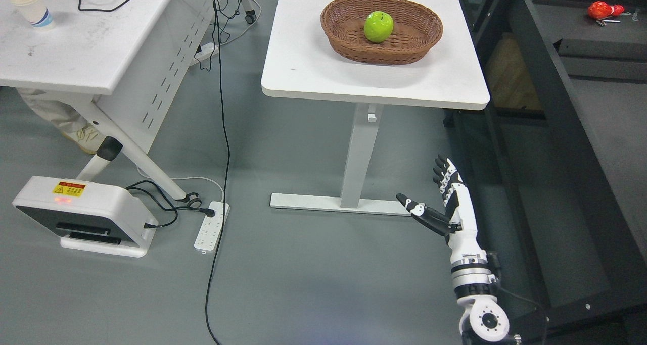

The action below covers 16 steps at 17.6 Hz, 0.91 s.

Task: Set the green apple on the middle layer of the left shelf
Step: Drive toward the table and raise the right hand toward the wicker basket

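A green apple (378, 26) lies inside a brown wicker basket (429, 34) on the white table (313, 67) at the top middle. My right hand (429, 193) hangs low over the floor, well below the table's front edge and to the right of its leg. Its fingers are spread and the thumb sticks out to the left, with nothing held. A dark shelf unit (551, 107) runs along the right side of the picture. My left arm does not show.
A second white table (65, 57) with a paper cup (32, 8) stands at the upper left. On the floor sit a white device (81, 216), a power strip (212, 226) and black cables (222, 148). A red object (604, 10) lies on the shelf at top right. A person's leg and shoe (76, 130) show under the left table.
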Tool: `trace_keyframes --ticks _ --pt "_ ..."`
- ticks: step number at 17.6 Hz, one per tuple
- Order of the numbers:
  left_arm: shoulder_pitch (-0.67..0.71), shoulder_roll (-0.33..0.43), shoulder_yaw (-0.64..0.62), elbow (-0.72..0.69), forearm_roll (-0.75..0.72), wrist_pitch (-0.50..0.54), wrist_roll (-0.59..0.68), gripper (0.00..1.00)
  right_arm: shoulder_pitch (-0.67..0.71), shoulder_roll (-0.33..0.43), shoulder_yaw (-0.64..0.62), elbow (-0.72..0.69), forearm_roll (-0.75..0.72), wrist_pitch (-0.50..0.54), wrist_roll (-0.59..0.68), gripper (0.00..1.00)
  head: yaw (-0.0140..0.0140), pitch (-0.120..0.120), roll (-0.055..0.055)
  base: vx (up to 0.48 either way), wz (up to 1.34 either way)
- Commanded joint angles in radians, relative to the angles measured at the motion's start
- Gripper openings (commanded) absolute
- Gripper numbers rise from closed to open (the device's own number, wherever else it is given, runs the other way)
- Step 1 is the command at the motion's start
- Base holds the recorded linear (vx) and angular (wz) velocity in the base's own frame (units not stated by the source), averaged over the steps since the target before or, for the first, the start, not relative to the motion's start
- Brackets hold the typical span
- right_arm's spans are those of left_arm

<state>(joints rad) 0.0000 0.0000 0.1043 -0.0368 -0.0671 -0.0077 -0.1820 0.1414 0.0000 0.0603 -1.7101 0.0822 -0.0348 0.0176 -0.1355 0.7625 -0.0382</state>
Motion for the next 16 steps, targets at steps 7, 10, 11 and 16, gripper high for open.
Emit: trace_keyframes --ticks 7,10,11,16 --pt "-0.021 0.017 0.000 0.000 0.000 0.000 -0.001 1.00 0.000 -0.017 -0.014 -0.005 -0.006 -0.011 0.004 1.00 0.0000 0.000 0.000 0.039 0.00" --pt "-0.021 0.017 0.000 0.000 0.000 0.000 -0.001 1.00 -0.011 -0.017 -0.068 -0.006 -0.003 -0.031 0.001 1.00 0.0000 0.000 0.000 0.060 0.00" --pt "-0.021 0.017 0.000 0.000 0.001 0.000 -0.001 1.00 -0.014 -0.017 -0.085 -0.006 0.010 -0.040 0.002 1.00 0.0000 0.000 0.000 0.063 0.00" --pt "-0.021 0.017 0.000 0.000 0.000 0.000 -0.001 1.00 -0.085 -0.167 -0.117 -0.006 0.654 -0.027 -0.042 0.90 0.0000 0.000 0.000 0.095 0.00"
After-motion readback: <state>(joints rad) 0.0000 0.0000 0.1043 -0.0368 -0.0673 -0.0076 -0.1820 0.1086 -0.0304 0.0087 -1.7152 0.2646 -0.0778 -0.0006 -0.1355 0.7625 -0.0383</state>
